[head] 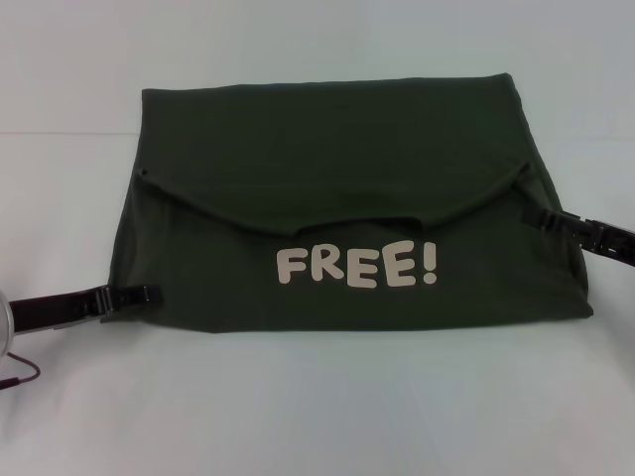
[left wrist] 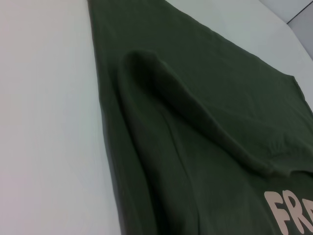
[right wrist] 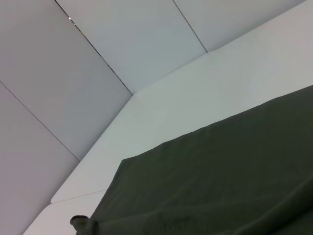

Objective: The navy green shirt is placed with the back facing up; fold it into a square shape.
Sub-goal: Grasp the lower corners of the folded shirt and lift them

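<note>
White matte table (head: 317, 416) w/ soft olive shirt (head: 347, 198) folded rectangular, "FREE!" print (head: 357, 266) up; L tool (head: 144, 295) & R tool (head: 541, 218) at edges, grip can't tell.

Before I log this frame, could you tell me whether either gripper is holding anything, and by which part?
It cannot be told. The left gripper meets the shirt at its left side edge, the right gripper at its right side edge; neither grip is visible.

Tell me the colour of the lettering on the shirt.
Cream-white "FREE!" lettering on the dark olive-green shirt, clearest in the head view.
</note>
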### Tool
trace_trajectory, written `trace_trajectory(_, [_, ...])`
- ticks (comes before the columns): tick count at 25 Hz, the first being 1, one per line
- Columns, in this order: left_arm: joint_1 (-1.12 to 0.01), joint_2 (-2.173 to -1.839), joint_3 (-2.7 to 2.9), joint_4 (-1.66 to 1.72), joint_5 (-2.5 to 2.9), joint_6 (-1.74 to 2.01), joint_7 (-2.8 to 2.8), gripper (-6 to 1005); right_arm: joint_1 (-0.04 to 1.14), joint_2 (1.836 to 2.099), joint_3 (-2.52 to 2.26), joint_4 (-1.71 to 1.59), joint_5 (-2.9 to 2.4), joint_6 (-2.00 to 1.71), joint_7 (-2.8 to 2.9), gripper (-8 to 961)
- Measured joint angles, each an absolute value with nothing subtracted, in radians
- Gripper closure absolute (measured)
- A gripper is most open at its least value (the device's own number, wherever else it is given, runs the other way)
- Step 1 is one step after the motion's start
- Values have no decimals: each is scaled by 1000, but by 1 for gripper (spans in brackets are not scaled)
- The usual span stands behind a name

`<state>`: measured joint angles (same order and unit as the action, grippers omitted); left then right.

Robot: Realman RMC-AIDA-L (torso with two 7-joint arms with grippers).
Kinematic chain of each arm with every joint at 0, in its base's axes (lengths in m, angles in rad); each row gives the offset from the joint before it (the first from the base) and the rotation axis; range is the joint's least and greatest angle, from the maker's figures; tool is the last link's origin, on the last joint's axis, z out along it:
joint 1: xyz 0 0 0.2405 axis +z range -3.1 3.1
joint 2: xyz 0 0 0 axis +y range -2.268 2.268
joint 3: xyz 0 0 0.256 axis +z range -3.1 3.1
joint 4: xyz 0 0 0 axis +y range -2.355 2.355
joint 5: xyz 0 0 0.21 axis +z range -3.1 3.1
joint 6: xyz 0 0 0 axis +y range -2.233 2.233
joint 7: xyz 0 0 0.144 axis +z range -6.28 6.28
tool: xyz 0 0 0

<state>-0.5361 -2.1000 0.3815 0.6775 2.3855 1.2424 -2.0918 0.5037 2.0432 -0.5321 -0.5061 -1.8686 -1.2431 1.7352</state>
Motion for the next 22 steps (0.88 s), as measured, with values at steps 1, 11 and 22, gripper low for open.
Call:
trace_trajectory(1, [-537, -2100, 382, 678, 2387, 1243, -2092, 345, 503, 2043, -532, -506, -1869, -1243, 1735, 7])
trace_trajectory(11, [-545, -2098, 385, 675, 2404, 1246, -2092, 615, 493, 2031, -534, -511, -1880, -1248, 1748, 6])
trace_trajectory(22, [-548, -2096, 385, 678, 2409, 1265, -2089, 942, 576, 1893, -637, -715, -2218, -1393, 2435, 15])
